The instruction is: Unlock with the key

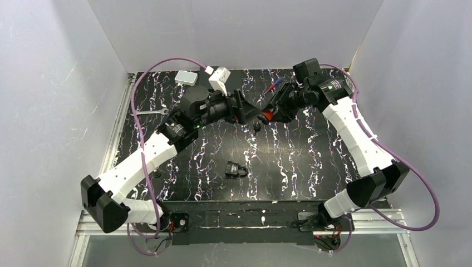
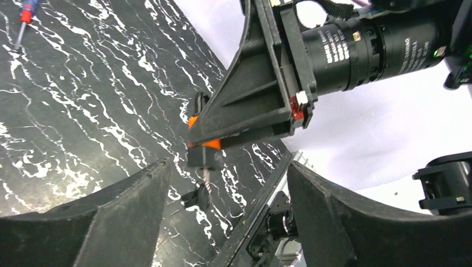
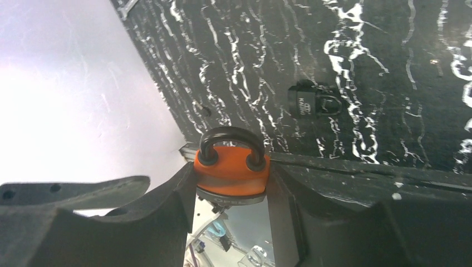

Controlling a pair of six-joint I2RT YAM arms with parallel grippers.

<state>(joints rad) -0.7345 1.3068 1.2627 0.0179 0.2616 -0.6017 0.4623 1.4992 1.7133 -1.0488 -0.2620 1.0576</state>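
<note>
Black white-veined table (image 1: 300, 167), black padlock (image 1: 236, 168) near the front, wrench (image 1: 150, 112) at left edge, far end — screwdriver (image 1: 274, 85), white box (image 1: 185, 78).

Black padlock (image 3: 313, 103) on my table: white lettering on its body, beginning "KAI", the rest too blurred to read. Motor housing (image 2: 367, 47) on my right wrist: lines of white print, illegible. Orange padlock (image 3: 231, 167): faint marks on its silvery band, unreadable.

Black tabletop (image 1: 289, 167) veined with white marbling, a black padlock (image 1: 236, 168), an orange padlock, a key (image 3: 232, 169) with a black head and silvery blade — plus a screwdriver (image 2: 25, 12) with a red-and-blue handle, and white walls (image 1: 50, 111).
</note>
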